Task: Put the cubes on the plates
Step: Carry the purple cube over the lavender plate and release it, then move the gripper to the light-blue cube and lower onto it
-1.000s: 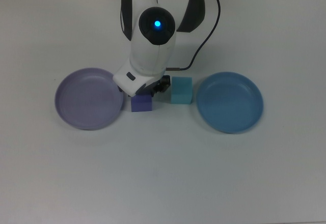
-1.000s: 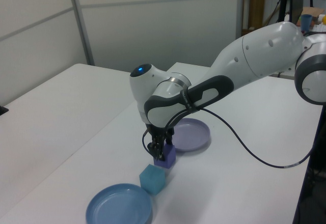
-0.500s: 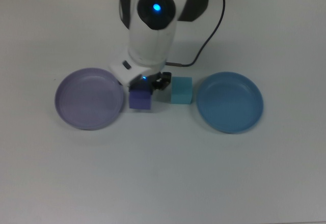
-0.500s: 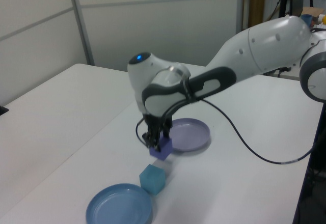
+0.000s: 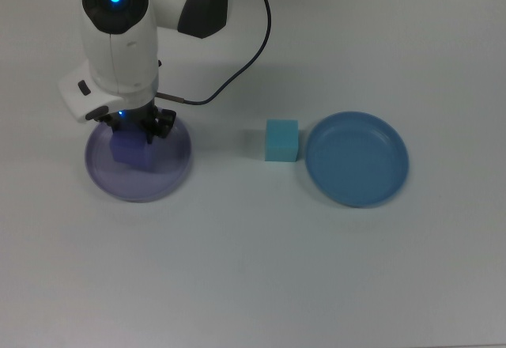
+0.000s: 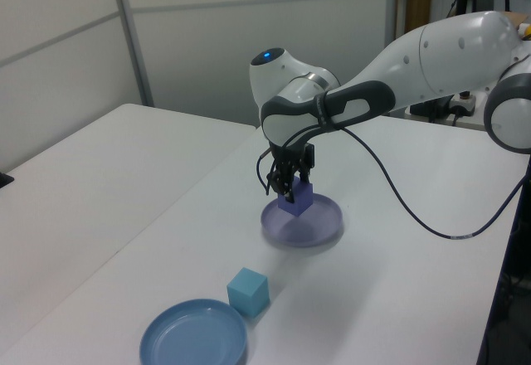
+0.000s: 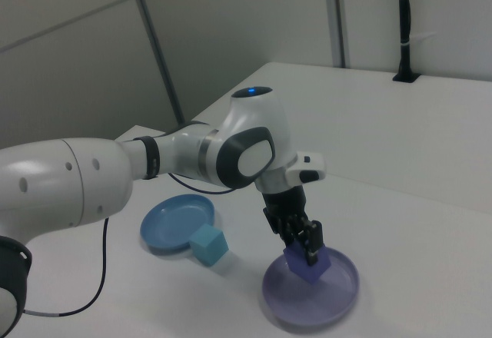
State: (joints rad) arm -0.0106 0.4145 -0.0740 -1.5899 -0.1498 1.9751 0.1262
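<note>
My gripper [image 5: 131,138] [image 6: 290,192] [image 7: 303,250] is shut on the violet-purple cube [image 5: 131,152] [image 6: 298,199] [image 7: 309,265] and holds it just above the middle of the pale lavender plate [image 5: 171,172] [image 6: 319,231] [image 7: 336,301]. Whether the cube touches the plate I cannot tell. The cyan cube [image 5: 281,140] [image 6: 248,291] [image 7: 207,246] rests on the table beside the blue plate [image 5: 357,158] [image 6: 193,333] [image 7: 172,220], close to its rim at the top view's left. The blue plate holds nothing.
The arm's black cable [image 5: 257,39] [image 6: 398,207] loops over the white table [image 5: 261,269] behind the plates. Grey partition walls [image 6: 249,33] stand past the table's far edge in the left view.
The gripper has carried the violet-purple cube from beside the cyan cube toward the top view's left, and it now hangs over the lavender plate. The cyan cube and both plates stayed put.
</note>
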